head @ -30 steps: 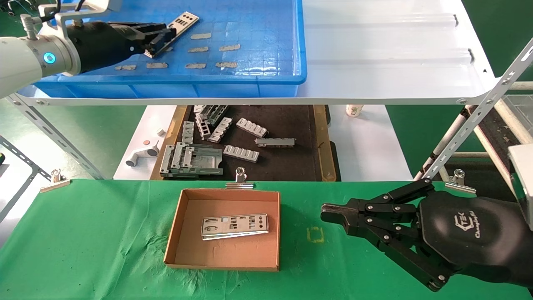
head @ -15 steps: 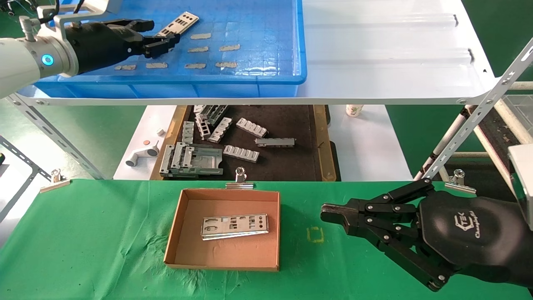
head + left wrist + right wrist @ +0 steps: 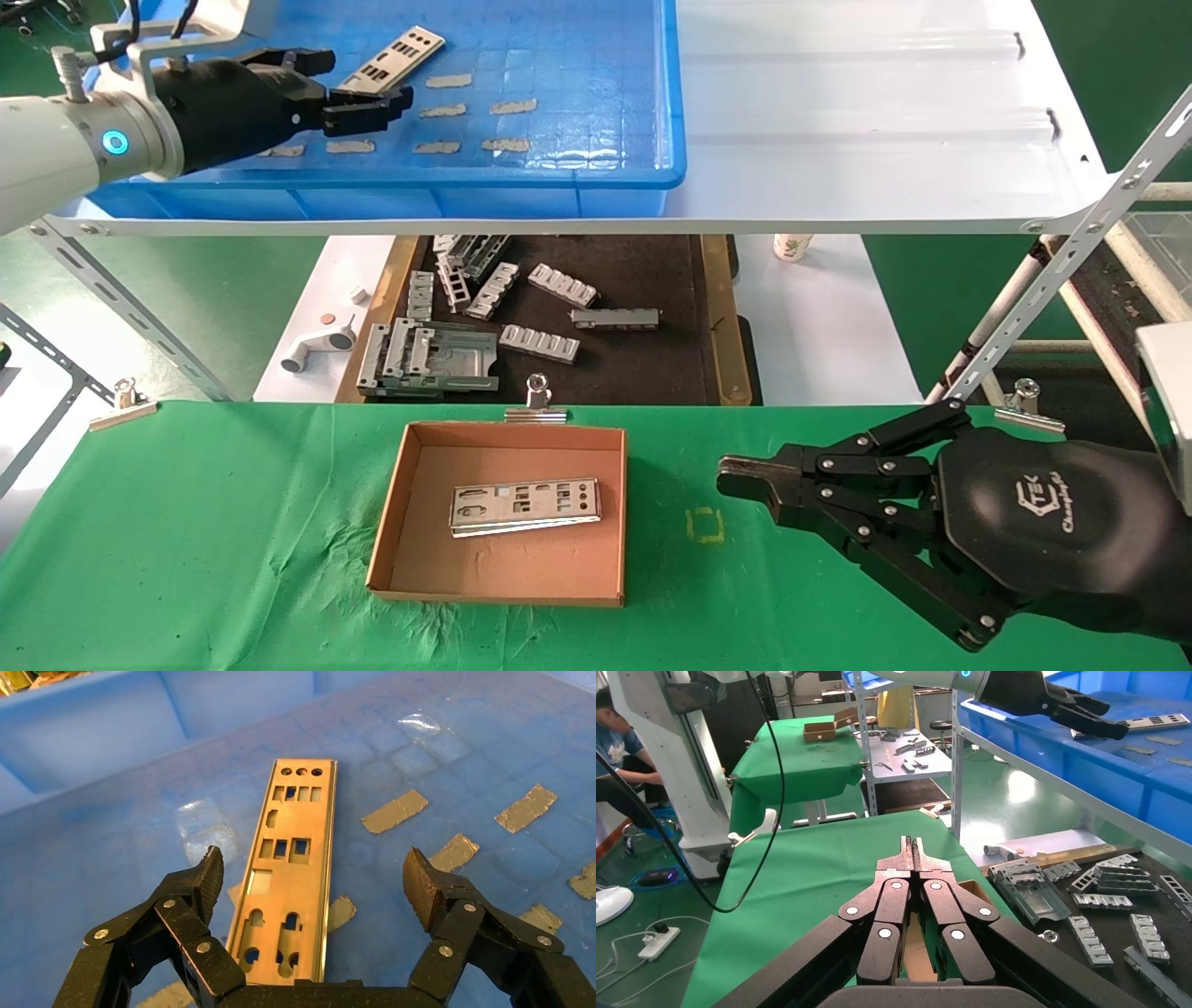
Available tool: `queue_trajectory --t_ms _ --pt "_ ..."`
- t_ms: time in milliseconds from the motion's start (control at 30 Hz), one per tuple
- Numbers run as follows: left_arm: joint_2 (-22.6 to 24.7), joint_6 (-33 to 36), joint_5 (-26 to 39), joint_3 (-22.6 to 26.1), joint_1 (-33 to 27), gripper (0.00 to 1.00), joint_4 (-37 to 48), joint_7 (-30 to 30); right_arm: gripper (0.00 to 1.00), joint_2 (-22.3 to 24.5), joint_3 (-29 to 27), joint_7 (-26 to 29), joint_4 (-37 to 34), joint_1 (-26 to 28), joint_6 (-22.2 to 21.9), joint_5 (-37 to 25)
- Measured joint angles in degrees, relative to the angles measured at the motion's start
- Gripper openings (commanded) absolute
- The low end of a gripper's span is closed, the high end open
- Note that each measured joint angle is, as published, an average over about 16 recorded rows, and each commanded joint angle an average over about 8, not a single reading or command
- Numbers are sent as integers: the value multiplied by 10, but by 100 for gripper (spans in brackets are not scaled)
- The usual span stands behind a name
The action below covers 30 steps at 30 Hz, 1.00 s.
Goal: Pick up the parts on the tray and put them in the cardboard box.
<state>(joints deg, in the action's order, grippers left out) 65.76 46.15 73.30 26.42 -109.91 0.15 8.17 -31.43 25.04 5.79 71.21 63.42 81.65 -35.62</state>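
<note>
A silver punched plate (image 3: 396,56) lies flat on the floor of the blue tray (image 3: 577,56) on the upper shelf. My left gripper (image 3: 361,82) is open over the plate's near end, one finger on each side, not gripping it. The left wrist view shows the plate (image 3: 289,825) between the spread fingertips of the left gripper (image 3: 316,878), resting on the tray floor (image 3: 457,755). A stack of plates lies inside the cardboard box (image 3: 402,503) on the green cloth. My right gripper (image 3: 736,480) is shut and empty, parked to the right of the box; it also shows in the right wrist view (image 3: 912,843).
Grey tape strips (image 3: 438,146) dot the tray floor. Below the shelf, a dark-floored tray with a wooden rim (image 3: 722,326) holds several grey ribbed brackets (image 3: 540,343). A binder clip (image 3: 537,401) sits at the box's far edge. A yellow square mark (image 3: 705,525) is on the cloth.
My left gripper, closed at the plate's near end a second ago, has opened and shifted slightly. The plate now lies flat on the tray. The right arm has not moved.
</note>
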Motion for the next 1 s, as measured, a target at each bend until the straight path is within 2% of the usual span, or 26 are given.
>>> queue_trajectory --t_ms 67,133,1000 --pt "0 -1 0 0 1 4 1 -1 0 0 0 0 0 0 0 0" --pt "1 -2 -1 -1 2 0 1 -3 0 0 0 0 0 0 0 0" --pt "-1 -11 -4 -3 3 0 -2 -10 0 0 0 0 0 0 0 0"
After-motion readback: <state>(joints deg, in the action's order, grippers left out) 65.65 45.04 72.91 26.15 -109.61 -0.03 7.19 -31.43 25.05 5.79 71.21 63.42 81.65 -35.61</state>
